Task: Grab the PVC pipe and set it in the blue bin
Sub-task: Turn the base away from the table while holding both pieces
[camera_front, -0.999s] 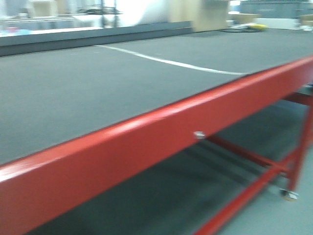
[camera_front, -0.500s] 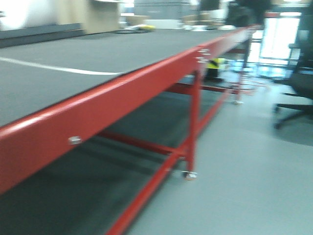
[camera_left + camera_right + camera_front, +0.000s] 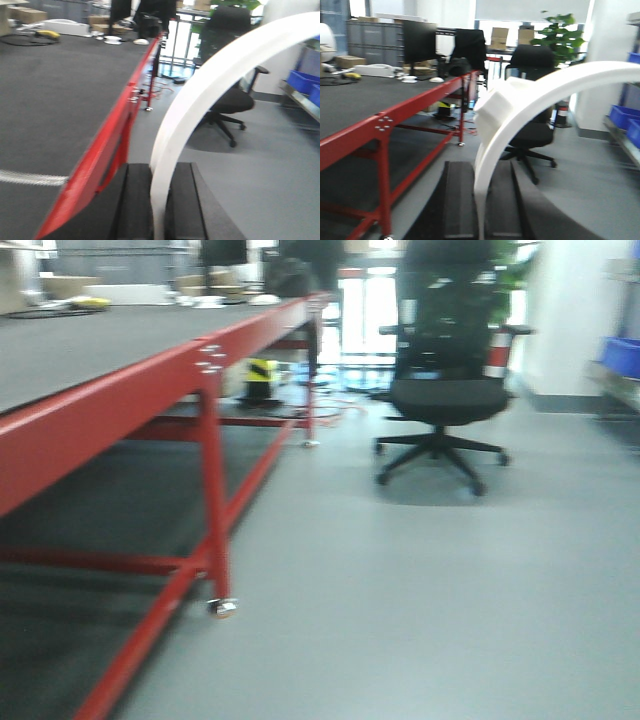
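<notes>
The right gripper (image 3: 479,169) clamps the PVC pipe (image 3: 540,92) — arc curving toward the blue bin (image 3: 620,112), well apart. The left gripper (image 3: 159,169) pinches a white arc (image 3: 200,90) too — possibly another piece.

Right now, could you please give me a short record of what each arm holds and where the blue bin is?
left jaws: closed on a white curved piece
right jaws: closed on the PVC pipe, blocky flange visible
blue bin: far right edge of the front view, beyond the office chair
table: red frame, grey top, on the left of the front view
image quality: front view blurred
</notes>
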Tool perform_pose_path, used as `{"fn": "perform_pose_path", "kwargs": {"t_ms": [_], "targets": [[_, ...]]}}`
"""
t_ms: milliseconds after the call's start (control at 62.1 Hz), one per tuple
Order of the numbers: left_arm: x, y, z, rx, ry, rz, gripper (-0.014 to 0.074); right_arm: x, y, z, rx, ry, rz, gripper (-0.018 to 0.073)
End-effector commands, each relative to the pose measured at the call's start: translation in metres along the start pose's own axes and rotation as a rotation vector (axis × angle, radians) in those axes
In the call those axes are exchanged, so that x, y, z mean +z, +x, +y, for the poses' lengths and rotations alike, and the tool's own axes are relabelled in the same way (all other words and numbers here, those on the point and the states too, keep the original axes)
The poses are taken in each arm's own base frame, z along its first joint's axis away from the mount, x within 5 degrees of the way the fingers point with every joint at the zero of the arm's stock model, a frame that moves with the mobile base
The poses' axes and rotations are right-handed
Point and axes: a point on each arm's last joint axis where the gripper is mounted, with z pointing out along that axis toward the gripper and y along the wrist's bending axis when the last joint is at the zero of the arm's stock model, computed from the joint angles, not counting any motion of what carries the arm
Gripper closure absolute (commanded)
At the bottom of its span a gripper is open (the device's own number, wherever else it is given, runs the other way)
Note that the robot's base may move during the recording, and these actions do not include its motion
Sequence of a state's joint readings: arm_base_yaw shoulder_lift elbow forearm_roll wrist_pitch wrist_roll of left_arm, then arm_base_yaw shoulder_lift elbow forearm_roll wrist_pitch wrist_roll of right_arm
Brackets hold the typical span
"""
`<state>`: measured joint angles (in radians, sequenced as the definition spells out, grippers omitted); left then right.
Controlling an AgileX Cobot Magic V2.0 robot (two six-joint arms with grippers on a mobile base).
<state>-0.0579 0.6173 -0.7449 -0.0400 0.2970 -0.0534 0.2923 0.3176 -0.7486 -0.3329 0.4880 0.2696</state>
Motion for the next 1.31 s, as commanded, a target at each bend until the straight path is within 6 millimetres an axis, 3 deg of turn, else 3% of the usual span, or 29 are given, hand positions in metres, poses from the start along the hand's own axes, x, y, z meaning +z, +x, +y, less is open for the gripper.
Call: {"fn": "perform_pose_path", "kwargs": {"t_ms": [0,1289], "targets": [[-0.0009,-0.0023,-0.0008,0.002,0.007,-0.032,0.0707,-0.0011,-0.0012,-0.0002,-0.017,0.000,-0.019,0.0724],[-0.0009,-0.0023,-0.0008,0.002,0.007,-0.032,0.0707,-0.0011,-0.0012,-0.0002,-0.017,0.000,-0.019,0.0724]]}}
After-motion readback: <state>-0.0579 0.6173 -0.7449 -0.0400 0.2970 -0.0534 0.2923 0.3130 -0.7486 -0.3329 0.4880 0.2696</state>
